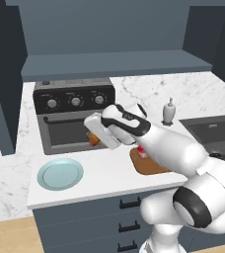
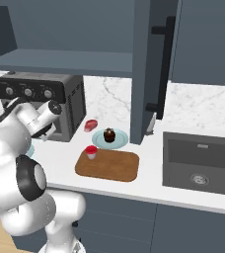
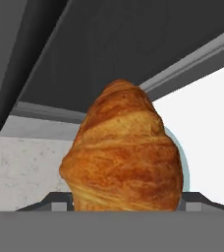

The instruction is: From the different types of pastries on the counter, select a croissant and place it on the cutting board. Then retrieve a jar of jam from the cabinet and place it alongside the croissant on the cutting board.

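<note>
My gripper (image 1: 94,136) is shut on the golden-orange croissant (image 1: 93,140) and holds it in the air in front of the toaster oven's door. In the hand view the croissant (image 3: 124,157) stands upright between the fingers, hiding most of them. The wooden cutting board (image 2: 109,167) lies on the white counter (image 2: 149,183) to the right of the arm, with the red-lidded jar of jam (image 2: 91,151) on its far left corner. In the left base view the jar (image 1: 141,151) and board (image 1: 145,167) peek out from behind my forearm. The dark cupcake (image 2: 109,134) sits on a light blue plate (image 2: 120,142) behind the board.
A dark toaster oven (image 1: 75,111) stands right behind the gripper. An empty light blue plate (image 1: 60,174) lies near the counter's front edge. A small pinkish-red item (image 2: 90,125) lies beside the oven. A soap dispenser (image 1: 168,111) and a sink (image 2: 198,160) are to the right, under the open cabinet (image 1: 114,64).
</note>
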